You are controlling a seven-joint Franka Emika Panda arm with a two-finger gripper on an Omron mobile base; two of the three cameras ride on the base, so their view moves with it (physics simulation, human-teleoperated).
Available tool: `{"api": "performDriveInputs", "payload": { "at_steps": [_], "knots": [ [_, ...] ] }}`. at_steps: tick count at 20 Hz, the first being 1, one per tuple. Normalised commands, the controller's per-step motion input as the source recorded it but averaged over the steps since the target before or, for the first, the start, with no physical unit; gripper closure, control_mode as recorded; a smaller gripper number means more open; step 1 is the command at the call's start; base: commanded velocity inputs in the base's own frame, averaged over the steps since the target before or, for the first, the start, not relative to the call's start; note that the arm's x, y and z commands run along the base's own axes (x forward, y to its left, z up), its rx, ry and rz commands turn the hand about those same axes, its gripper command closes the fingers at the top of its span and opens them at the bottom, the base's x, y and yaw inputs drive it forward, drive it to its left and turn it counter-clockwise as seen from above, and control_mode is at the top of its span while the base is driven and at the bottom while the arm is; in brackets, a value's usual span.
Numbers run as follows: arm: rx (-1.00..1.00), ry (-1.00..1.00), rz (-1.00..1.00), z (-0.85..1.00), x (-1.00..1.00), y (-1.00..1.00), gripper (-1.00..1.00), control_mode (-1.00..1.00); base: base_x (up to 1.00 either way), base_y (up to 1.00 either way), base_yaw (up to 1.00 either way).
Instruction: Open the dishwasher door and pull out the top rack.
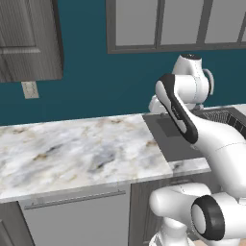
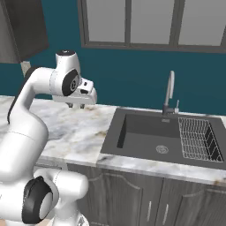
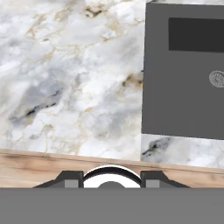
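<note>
Arm raised over the marble counter (image 1: pixel 72 153). The tool (image 2: pixel 77 105) hangs above the counter, left of the sink (image 2: pixel 145 137), pointing down, touching nothing. In the right base view its fingers are small and dark under the white hand; the gap between them is too small to judge. In the hand view the two fingertips (image 3: pixel 70 178) stand apart at the bottom edge with nothing between them, so the tool holds nothing; how far open it is I cannot tell.

Door (image 1: pixel 77 218): light-grey panel under the counter edge, lower left of the left base view, closed and flush with the cabinet fronts. Its long bar handle (image 1: pixel 74 199) runs horizontally just below the counter edge. The arm's base sits just to the right of the door. The tool is well above the door and apart from it.

Hand view looks straight down: marble counter on the left, dark sink basin on the right with its round drain (image 3: pixel 217 78) near the right edge, a strip of wood floor (image 3: pixel 52 164) beyond the counter's front edge.

Right base view: faucet (image 2: pixel 170 95) upright behind the sink; a wire basket (image 2: pixel 198 139) sits in the right part of the basin. Dark cabinet doors (image 2: pixel 150 205) with small upright handles below the sink. Window (image 2: pixel 150 22) in the teal wall above.

Left base view: dark wall cabinet (image 1: pixel 29 38) upper left, a wall outlet (image 1: pixel 30 89) just beneath it.
</note>
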Motion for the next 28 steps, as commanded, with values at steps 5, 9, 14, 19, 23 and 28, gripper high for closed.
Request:
{"api": "performDriveInputs", "payload": {
  "at_steps": [5, 9, 14, 19, 23, 28],
  "knots": [
    [0.0, 0.0, 0.0, 0.0, 0.0, 0.0, -1.0, 1.0, 0.0, 0.0, 0.0],
    [0.0, 0.0, 0.0, 0.0, 0.0, 0.0, -1.0, 1.0, 0.0, -0.18, 0.04],
    [0.0, 0.0, 0.0, 0.0, 0.0, 0.0, -1.0, 1.0, 0.0, -0.34, 0.25],
    [0.0, 0.0, 0.0, 0.0, 0.0, 0.0, -1.0, 1.0, 0.0, -0.34, 0.39],
    [0.0, 0.0, 0.0, 0.0, 0.0, 0.0, -1.0, 1.0, 0.0, -0.31, 0.48],
    [0.0, 0.0, 0.0, 0.0, 0.0, 0.0, -1.0, 1.0, 0.0, -0.33, 0.52]
  ]
}}
